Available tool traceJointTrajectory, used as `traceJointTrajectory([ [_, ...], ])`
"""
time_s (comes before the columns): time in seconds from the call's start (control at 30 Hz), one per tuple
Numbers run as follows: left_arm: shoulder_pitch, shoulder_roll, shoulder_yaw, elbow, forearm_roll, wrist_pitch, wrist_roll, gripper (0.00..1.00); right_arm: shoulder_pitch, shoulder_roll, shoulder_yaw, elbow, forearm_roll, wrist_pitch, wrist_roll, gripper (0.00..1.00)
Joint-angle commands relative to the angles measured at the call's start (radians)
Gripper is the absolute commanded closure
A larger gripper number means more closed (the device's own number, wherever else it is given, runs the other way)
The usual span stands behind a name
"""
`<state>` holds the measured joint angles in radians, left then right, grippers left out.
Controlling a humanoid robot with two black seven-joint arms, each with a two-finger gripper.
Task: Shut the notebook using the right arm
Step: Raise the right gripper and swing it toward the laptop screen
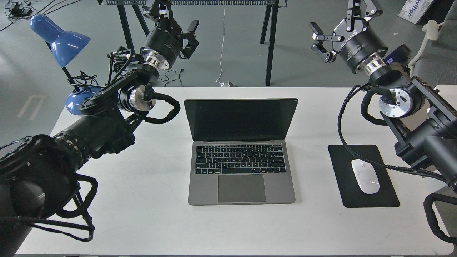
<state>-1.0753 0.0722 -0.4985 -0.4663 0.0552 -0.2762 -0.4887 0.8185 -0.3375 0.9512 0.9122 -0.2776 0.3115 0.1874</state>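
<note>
Bright, even overhead light, soft shadows, sharp focus, slight edge distortion.

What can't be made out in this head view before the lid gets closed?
- Notebook lid's outer face: turned away from the camera.
- Right gripper: upper finger cut off by the top edge.
- Left gripper: partly cut off by the top edge, fingers dark.
- Lamp base: partly behind the left arm.
- Mouse pad: crossed by the arm's cable.
</note>
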Motion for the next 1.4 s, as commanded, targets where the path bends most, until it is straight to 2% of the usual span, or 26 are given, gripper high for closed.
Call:
traceJointTrajectory([
  [0.0, 0.0, 0.0, 0.003, 0.0, 0.002, 0.005, 0.0, 0.0, -0.001, 0.0, 0.0, -0.001, 0.0, 0.0, 0.0, 0.0],
  [0.37, -0.002, 0.001, 0.003, 0.002, 0.002, 0.011, 0.0, 0.0, 0.007, -0.003, -0.012, -0.004, -0.003, -0.003, -0.002, 0.0],
  [0.5, -0.002, 0.001, 0.003, 0.002, 0.002, 0.009, 0.0, 0.0, 0.066, -0.012, -0.058, -0.03, -0.022, -0.008, -0.008, 0.0],
  [0.73, -0.002, 0.001, 0.003, 0.003, 0.002, 0.006, 0.0, 0.0, 0.28, 0.009, -0.388, -0.212, -0.023, -0.026, -0.011, 0.0],
  [1.03, -0.002, 0.0, 0.003, 0.002, 0.002, 0.005, 0.0, 0.0, 0.475, 0.216, -0.807, -0.512, -0.023, -0.022, -0.011, 0.0],
  [1.23, -0.002, 0.0, 0.003, 0.002, 0.002, 0.003, 0.0, 0.0, 0.501, 0.338, -0.995, -0.595, -0.028, -0.02, -0.011, 0.0],
  [1.37, -0.002, 0.001, 0.003, 0.002, 0.002, 0.003, 0.0, 0.0, 0.495, 0.338, -1.089, -0.601, -0.029, -0.014, -0.011, 0.0],
])
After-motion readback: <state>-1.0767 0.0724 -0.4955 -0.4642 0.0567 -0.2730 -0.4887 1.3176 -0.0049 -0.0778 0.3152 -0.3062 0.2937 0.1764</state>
